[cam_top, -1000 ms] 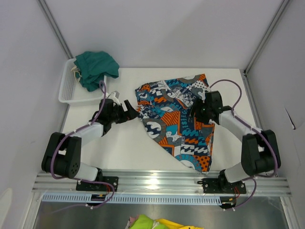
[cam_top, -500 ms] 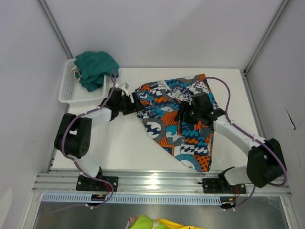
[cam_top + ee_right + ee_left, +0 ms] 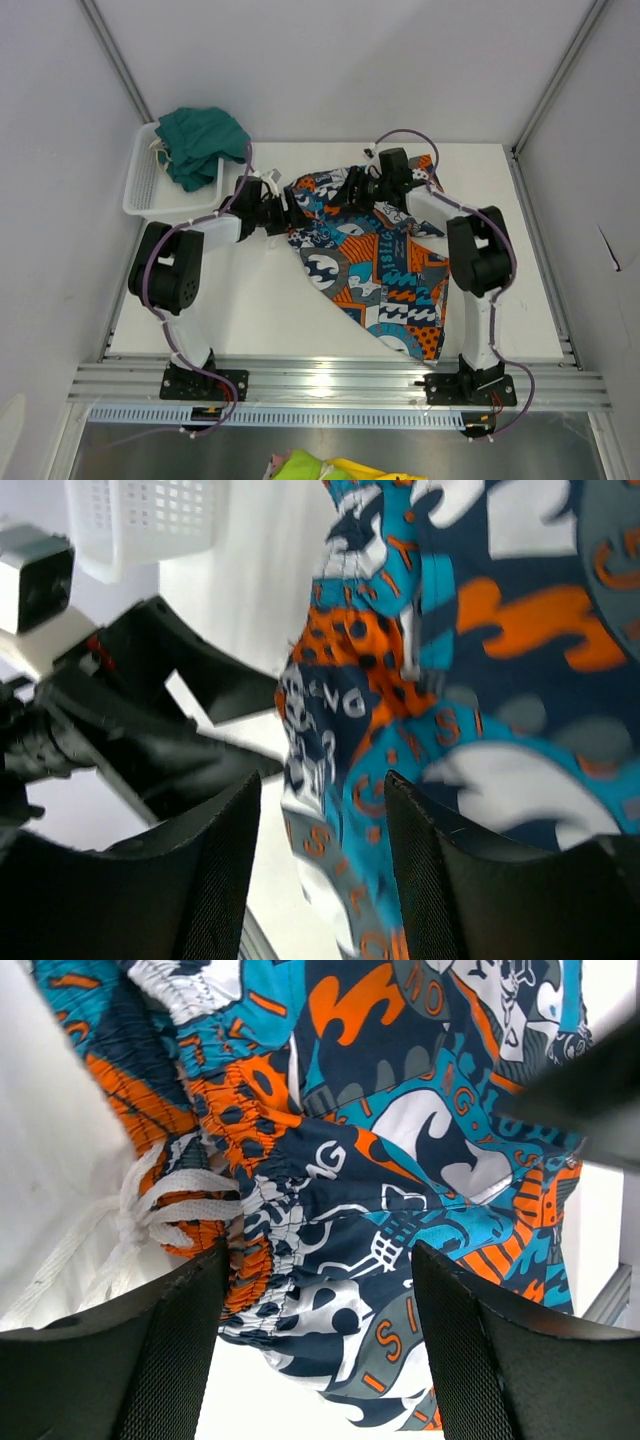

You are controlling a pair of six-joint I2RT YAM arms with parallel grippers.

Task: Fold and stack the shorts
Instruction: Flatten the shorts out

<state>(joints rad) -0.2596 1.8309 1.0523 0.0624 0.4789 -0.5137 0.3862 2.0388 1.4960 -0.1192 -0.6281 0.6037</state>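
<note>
Top external, one patchwork shorts on table, one teal shorts in basket

The patchwork shorts are orange, teal, white and navy; the plain shorts look dark teal-green.

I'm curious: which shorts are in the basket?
The plain teal-green shorts, bunched in the white basket; the patchwork pair lies spread on the table.
</note>
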